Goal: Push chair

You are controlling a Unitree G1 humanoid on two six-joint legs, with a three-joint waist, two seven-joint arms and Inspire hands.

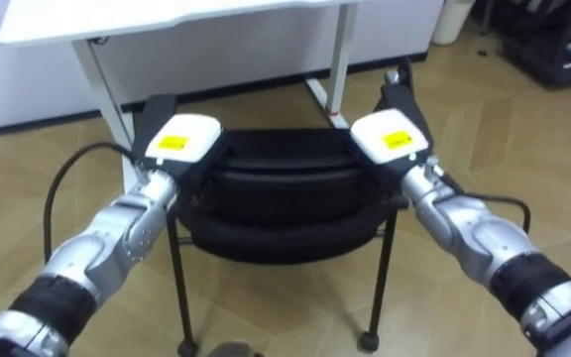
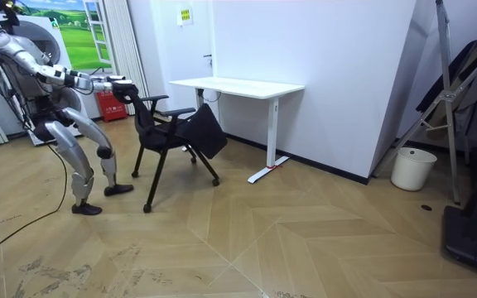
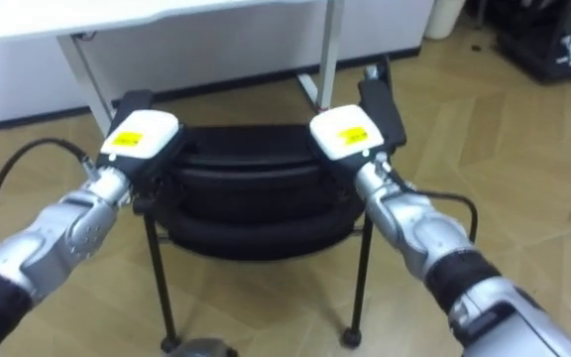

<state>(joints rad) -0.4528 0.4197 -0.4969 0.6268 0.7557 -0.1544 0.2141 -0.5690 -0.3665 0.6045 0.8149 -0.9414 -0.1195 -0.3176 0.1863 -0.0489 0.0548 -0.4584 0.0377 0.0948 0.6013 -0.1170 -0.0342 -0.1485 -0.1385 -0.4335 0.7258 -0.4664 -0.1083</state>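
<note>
Chair (image 1: pixel 281 188) hides left hand's (image 1: pixel 184 141) and right hand's (image 1: pixel 391 137) undersides.

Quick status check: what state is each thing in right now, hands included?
Left hand: closed on the chair's left side.
Right hand: closed on its right side.
Chair: upright, in front of the desk, not tucked under.
Desk: standing by the wall.
Bin: upright.

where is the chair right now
The black chair stands right in front of the robot, between it and the white desk, with the left hand and right hand at its backrest's top corners.
</note>
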